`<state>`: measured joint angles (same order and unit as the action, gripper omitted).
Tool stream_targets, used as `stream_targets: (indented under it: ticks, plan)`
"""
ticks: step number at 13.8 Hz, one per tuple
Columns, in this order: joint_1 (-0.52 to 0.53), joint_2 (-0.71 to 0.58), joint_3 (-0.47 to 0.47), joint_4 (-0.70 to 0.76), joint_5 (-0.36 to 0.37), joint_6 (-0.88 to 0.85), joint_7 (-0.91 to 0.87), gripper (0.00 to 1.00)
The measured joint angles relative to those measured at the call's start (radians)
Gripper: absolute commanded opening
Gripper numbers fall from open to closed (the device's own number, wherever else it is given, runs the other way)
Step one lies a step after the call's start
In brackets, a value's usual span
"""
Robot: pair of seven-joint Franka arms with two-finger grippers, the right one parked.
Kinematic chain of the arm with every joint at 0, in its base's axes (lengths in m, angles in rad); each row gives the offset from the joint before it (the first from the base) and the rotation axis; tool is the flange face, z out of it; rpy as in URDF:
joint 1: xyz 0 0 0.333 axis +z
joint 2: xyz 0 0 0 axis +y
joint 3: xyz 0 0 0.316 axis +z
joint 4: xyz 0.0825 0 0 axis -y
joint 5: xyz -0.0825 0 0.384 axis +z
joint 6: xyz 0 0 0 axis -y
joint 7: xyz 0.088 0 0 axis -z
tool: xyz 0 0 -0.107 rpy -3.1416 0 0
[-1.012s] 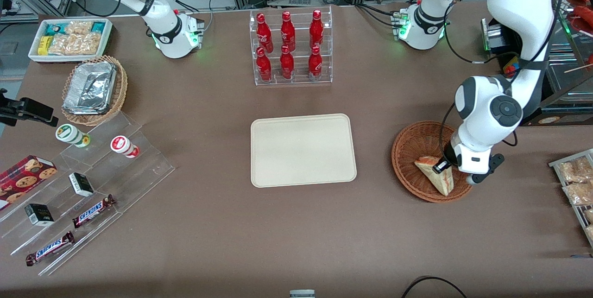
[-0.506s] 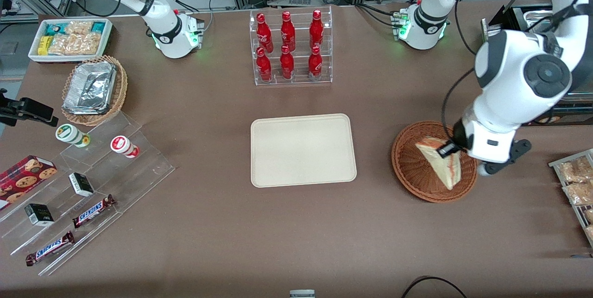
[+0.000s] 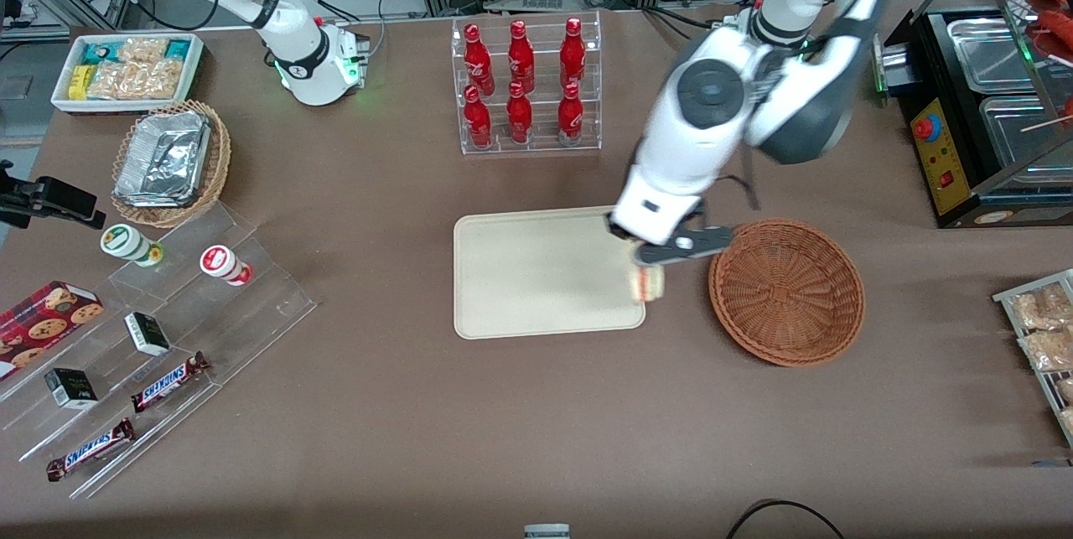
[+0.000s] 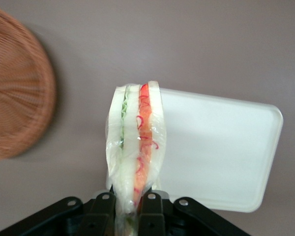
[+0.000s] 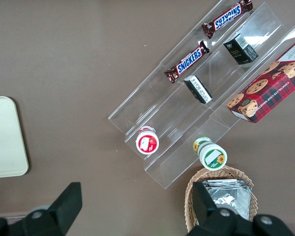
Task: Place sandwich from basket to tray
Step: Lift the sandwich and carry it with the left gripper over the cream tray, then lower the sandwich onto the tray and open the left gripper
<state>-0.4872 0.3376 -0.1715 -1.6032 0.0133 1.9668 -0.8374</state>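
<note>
Gripper (image 3: 647, 264) clamped on the sandwich (image 3: 650, 282), black fingers (image 4: 102, 212) pinching the clear-wrapped wedge at one end — cut edge with its green and red filling layers facing the wrist camera (image 4: 135, 145). Held in the air, clear of the table, over the tray (image 3: 536, 279) at the tray's edge nearest the basket (image 3: 786, 292). In the front view only a small pale piece of the wedge showing below the gripper, right at the tray's rim; the rest hidden by the wrist.

Relative to the tray:
- Basket just beside it, toward the working arm's end of the table, not touching it, with nothing in it.
- Clear rack of red bottles (image 3: 525, 85) farther from the front camera than the tray, apart from it.
- Stepped clear display (image 3: 159, 338) toward the parked arm's end, holding two Snickers bars (image 3: 168, 381), small dark boxes (image 3: 147, 333) and two round tubs (image 3: 225, 264) — well apart from the tray.
- Tan wicker basket of foil containers (image 3: 168, 160) and white box of snack packets (image 3: 130, 69) also toward the parked arm's end, farther from the front camera than the tray.
- Cookie box (image 3: 42, 321) at the table's edge on that same end.

Tray surface bare cream in both the front view and the wrist view (image 4: 221, 147), flat on the brown table (image 3: 419, 438).
</note>
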Motion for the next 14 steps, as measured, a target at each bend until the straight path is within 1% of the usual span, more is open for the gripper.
stream_targets:
  ticks: [2,4,6,10,11,14]
  plan:
    - [-0.079,0.103,0.002,0.076,0.005,0.016,-0.027,0.00]
    - [-0.135,0.204,0.003,0.141,0.055,0.057,-0.084,0.00]
    - [-0.169,0.282,0.004,0.167,0.092,0.114,-0.113,0.00]
    - [-0.203,0.362,0.006,0.173,0.116,0.187,-0.123,0.00]
    - [-0.207,0.376,0.006,0.173,0.132,0.202,-0.132,0.00]
    - [-0.225,0.415,0.006,0.157,0.222,0.241,-0.207,0.00]
